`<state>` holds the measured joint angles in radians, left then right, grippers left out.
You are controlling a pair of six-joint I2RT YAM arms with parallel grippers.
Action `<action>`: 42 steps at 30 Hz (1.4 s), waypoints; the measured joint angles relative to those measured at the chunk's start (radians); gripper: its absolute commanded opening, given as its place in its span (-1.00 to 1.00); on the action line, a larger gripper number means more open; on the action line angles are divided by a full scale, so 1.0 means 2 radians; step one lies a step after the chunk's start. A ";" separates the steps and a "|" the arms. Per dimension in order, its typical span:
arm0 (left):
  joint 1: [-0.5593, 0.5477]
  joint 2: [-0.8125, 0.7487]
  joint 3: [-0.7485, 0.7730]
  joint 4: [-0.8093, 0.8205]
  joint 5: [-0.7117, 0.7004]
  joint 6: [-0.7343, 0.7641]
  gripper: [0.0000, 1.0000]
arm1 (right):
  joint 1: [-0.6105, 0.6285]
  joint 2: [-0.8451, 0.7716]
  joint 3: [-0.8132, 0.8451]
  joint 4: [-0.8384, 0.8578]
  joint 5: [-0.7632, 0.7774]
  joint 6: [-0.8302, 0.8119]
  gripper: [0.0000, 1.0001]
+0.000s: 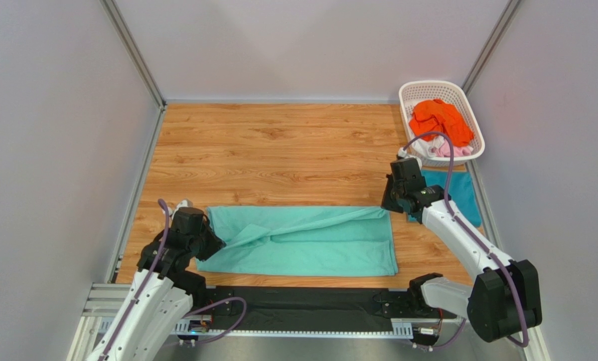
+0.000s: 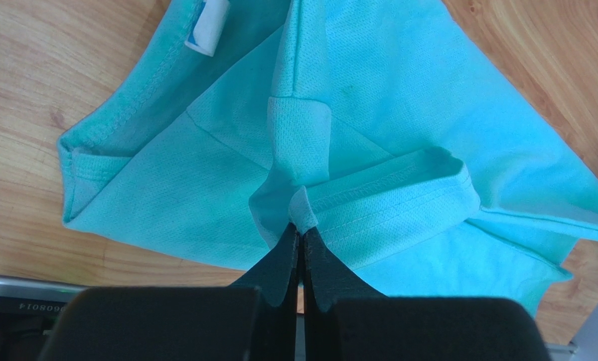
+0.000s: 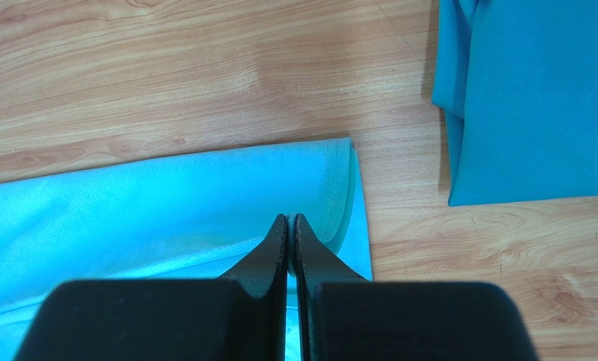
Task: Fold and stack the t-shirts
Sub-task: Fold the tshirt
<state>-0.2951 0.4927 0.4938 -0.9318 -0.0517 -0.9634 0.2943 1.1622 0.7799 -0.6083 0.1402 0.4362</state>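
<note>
Clamped shut on mint green t-shirt point(image 1: 317, 248) with left gripper point(image 2: 300, 229) and right gripper point(image 3: 289, 218), edge taut between them for folding.

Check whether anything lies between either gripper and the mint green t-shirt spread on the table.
Nothing visible does. The left gripper is shut on a fold of the mint green t-shirt at its left end; the right gripper sits shut at its right hem. The teal t-shirt lies aside, apart from both.
</note>
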 measured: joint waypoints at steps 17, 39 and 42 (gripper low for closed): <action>0.000 -0.004 -0.047 0.001 0.005 -0.032 -0.12 | 0.000 0.011 -0.066 0.028 -0.005 0.014 -0.67; 0.000 0.085 0.047 0.076 0.037 0.045 0.99 | 0.040 -0.134 -0.084 0.038 -0.216 -0.009 1.00; 0.000 0.164 0.071 0.107 0.046 0.062 0.99 | 0.092 -0.099 -0.077 0.086 -0.271 -0.012 1.00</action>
<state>-0.2947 0.8204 0.6357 -0.7174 0.0399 -0.8394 0.4774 0.9646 0.6266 -0.4366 -0.4019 0.4126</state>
